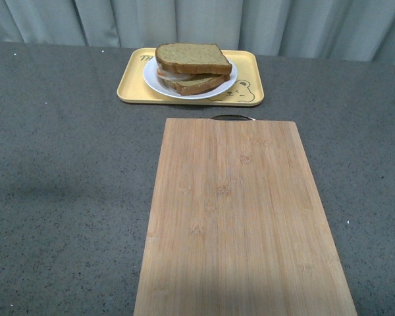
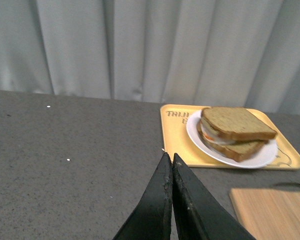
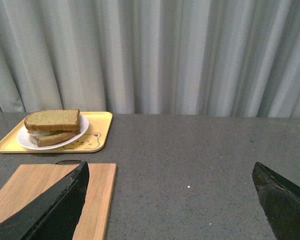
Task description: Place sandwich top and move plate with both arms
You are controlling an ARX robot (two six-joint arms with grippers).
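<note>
The sandwich top (image 1: 192,58), a brown bread slice, lies on top of the stacked sandwich on the small white plate (image 1: 151,78). The plate stands on the yellow bear-print tray (image 1: 130,85) at the back of the table. The slice also shows in the left wrist view (image 2: 236,123) and the right wrist view (image 3: 52,120). Neither arm shows in the front view. My left gripper (image 2: 169,159) is shut and empty, over the bare table short of the tray. My right gripper (image 3: 170,172) is open wide and empty, over the table right of the board.
A bamboo cutting board (image 1: 240,217) lies in front of the tray, reaching the near table edge, with a metal handle (image 1: 233,118) at its far end. A grey curtain (image 3: 155,55) hangs behind the dark speckled table (image 1: 59,171).
</note>
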